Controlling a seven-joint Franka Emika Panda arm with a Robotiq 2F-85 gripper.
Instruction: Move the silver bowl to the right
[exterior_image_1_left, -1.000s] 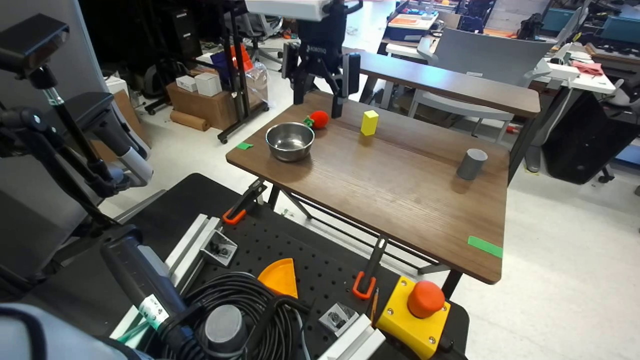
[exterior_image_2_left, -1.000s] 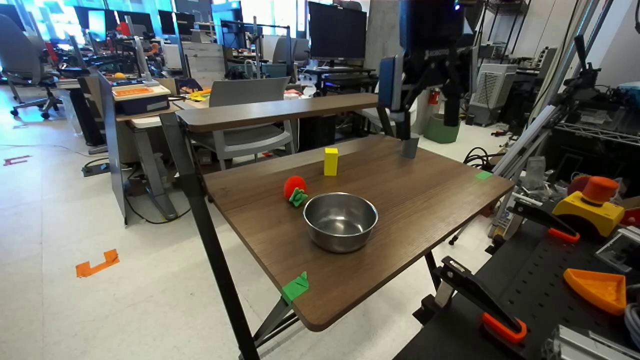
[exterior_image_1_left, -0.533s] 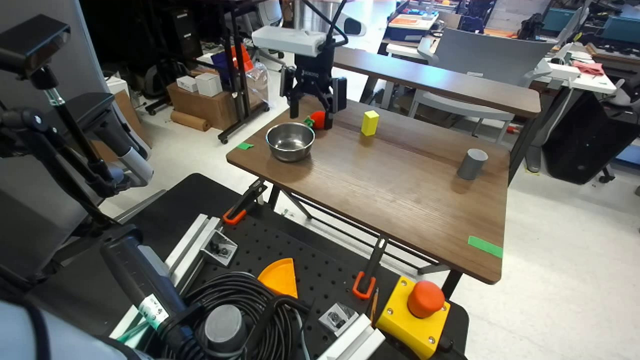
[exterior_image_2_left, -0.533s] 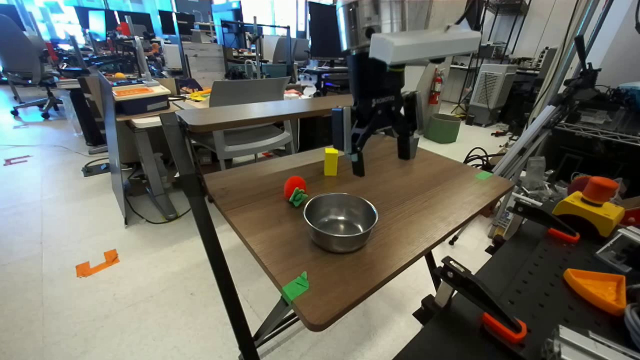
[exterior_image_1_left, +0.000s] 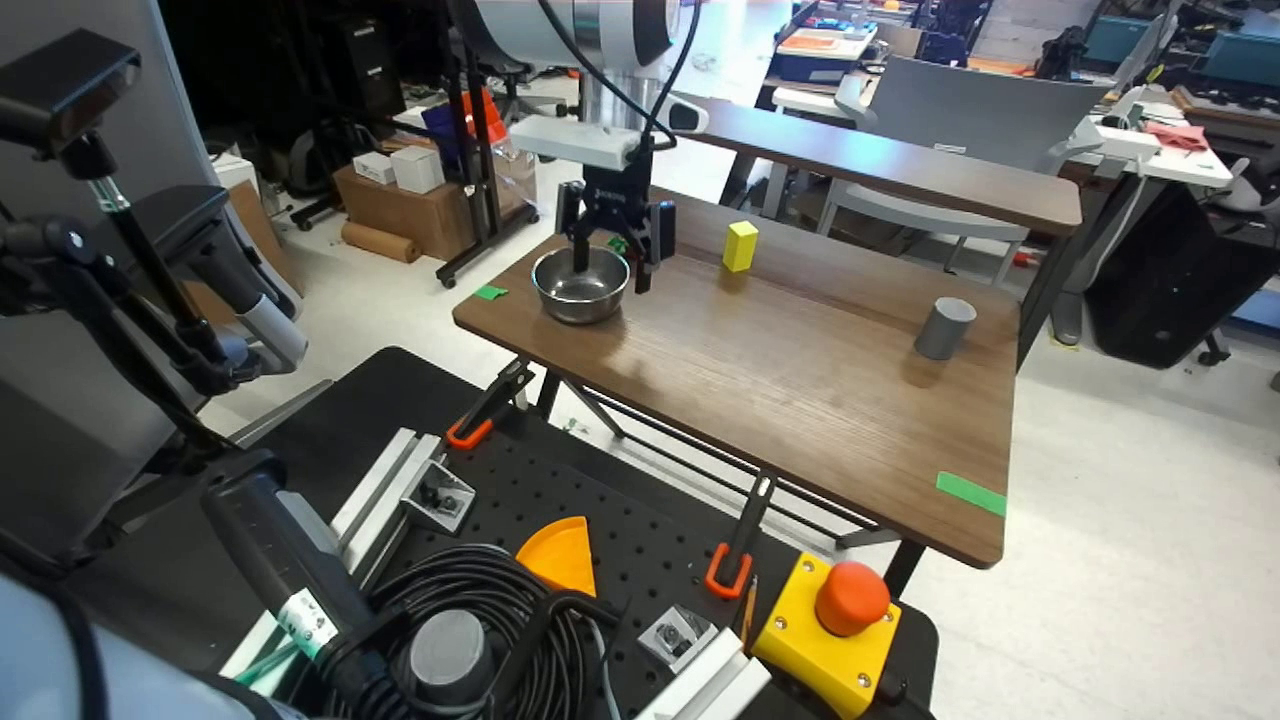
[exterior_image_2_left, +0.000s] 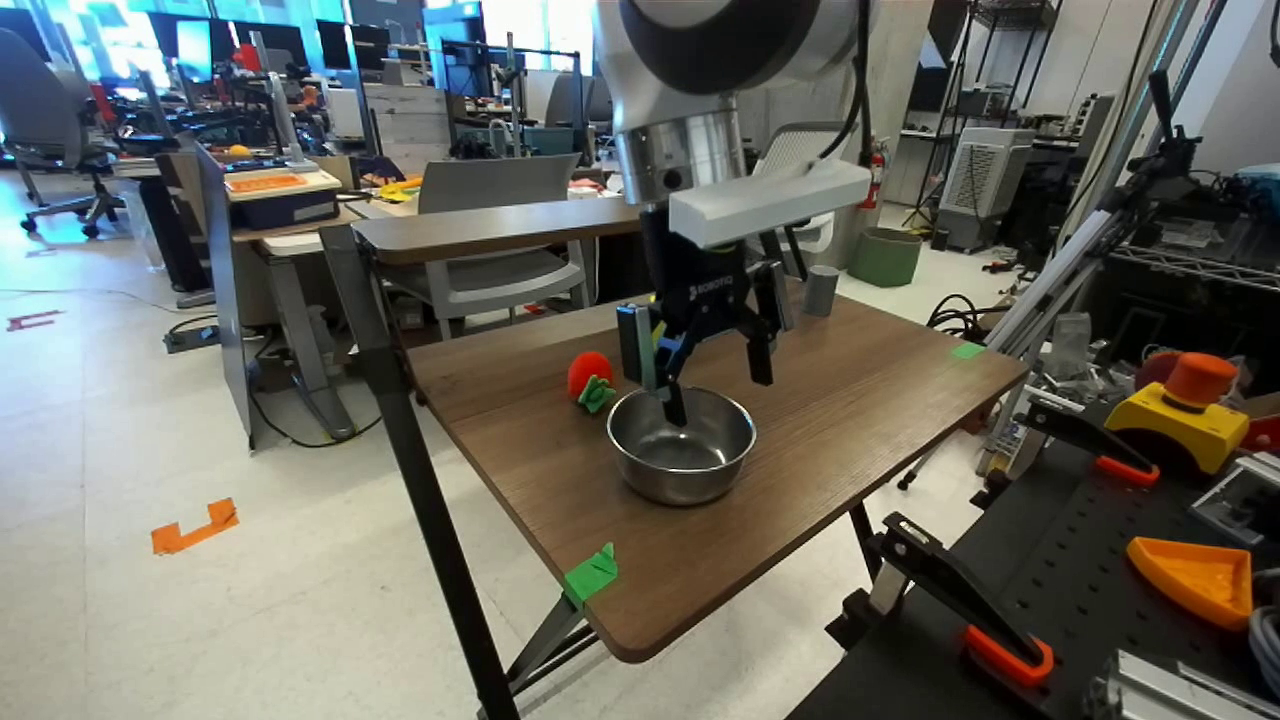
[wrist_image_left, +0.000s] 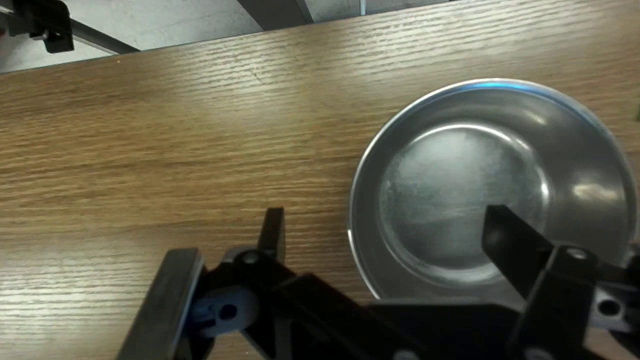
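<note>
The table (exterior_image_1_left: 800, 390) holds one silver bowl (exterior_image_2_left: 688, 452), one red object (exterior_image_2_left: 588, 375), one block (exterior_image_1_left: 739, 248), one cylinder (exterior_image_1_left: 943, 330), two tape strips (exterior_image_2_left: 591, 574).

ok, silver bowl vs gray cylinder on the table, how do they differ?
Shape: the silver bowl is wide and low; the gray cylinder is narrow, taller than wide.
Finish: the bowl is shiny metal; the cylinder looks dull.
Place: the claw hangs at the bowl, jaws open either side of its rim; the cylinder stands well away on the table.
Shared: both are round and grayish, and neither is gripped.
</note>
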